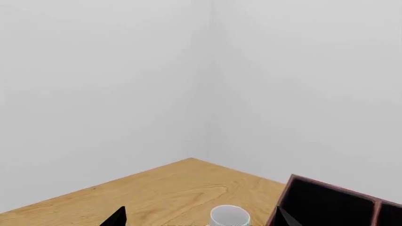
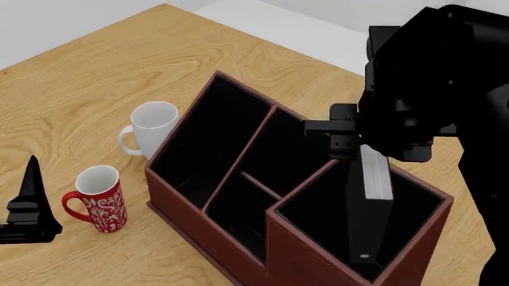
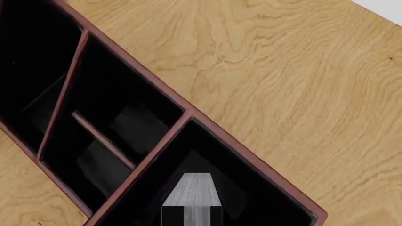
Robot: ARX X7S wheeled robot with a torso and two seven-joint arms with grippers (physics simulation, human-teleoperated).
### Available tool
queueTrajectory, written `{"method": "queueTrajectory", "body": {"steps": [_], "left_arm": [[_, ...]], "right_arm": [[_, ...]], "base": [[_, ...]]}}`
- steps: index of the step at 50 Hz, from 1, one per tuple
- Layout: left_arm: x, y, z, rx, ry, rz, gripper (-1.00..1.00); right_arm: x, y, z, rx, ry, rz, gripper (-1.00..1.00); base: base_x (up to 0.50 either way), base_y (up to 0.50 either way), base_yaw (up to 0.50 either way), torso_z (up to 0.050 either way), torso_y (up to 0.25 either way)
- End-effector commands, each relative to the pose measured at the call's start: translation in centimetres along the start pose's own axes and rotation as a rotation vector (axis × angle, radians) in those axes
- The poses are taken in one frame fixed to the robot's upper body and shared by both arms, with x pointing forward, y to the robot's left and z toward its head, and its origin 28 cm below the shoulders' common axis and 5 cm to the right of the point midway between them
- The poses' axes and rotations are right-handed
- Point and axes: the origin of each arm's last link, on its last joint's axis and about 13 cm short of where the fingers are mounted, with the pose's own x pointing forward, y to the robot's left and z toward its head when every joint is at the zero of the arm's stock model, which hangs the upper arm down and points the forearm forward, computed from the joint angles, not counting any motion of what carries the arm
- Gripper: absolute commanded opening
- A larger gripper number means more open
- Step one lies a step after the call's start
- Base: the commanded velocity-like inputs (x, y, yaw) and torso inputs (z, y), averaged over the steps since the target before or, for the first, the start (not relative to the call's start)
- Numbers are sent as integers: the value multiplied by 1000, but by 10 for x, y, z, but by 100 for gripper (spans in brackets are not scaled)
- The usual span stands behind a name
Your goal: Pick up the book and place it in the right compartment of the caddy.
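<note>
**Book in the right compartment, release not confirmed**

Left wrist view: mostly blank wall. Light wooden desk [image 1: 169,193] corner, rim of a plain white ceramic mug [image 1: 229,217], and one corner of the large reddish-brown leather-look caddy [image 1: 333,202] with its black lining. Two dark finger tips of the left gripper [image 1: 197,217] show well apart, nothing between them; this arm is idle.

Head view: the thick plain black hardcover book [image 2: 374,205] with white page edges stands upright inside the right compartment [image 2: 413,205], the caddy's biggest square section, lower end deep near the floor. The right gripper [image 2: 368,154] sits right above the book's upper end; whether it clamps the book or has let go, cannot tell, the black arm hides the fingers. A red patterned ceramic mug [image 2: 97,196] stands on the desk near the caddy's left side.

Right wrist view: looks straight down into that compartment, white page edges centred inside.

Judgement: pick done, placement nearly done; left is release and lifting clear.
</note>
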Motion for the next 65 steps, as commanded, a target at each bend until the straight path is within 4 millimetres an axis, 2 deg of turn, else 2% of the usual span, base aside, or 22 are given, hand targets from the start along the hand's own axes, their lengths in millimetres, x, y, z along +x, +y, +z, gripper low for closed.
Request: {"method": "queueTrajectory", "body": {"steps": [1, 22, 37, 65], "left_arm": [[0, 0, -2, 5, 3, -3, 100], [2, -1, -5, 29, 8, 4, 100], [6, -2, -14, 42, 12, -7, 100], [1, -7, -9, 50, 13, -27, 100]], "right_arm": [[6, -2, -1, -12, -17, -5, -100], [29, -8, -10, -6, -7, 2, -100], [45, -9, -21, -6, 15, 21, -100], [70, -7, -41, -14, 61, 52, -100]], "base": [[0, 0, 0, 0, 0], [0, 0, 0, 0, 1], [0, 0, 0, 0, 1], [0, 0, 0, 0, 1]]}}
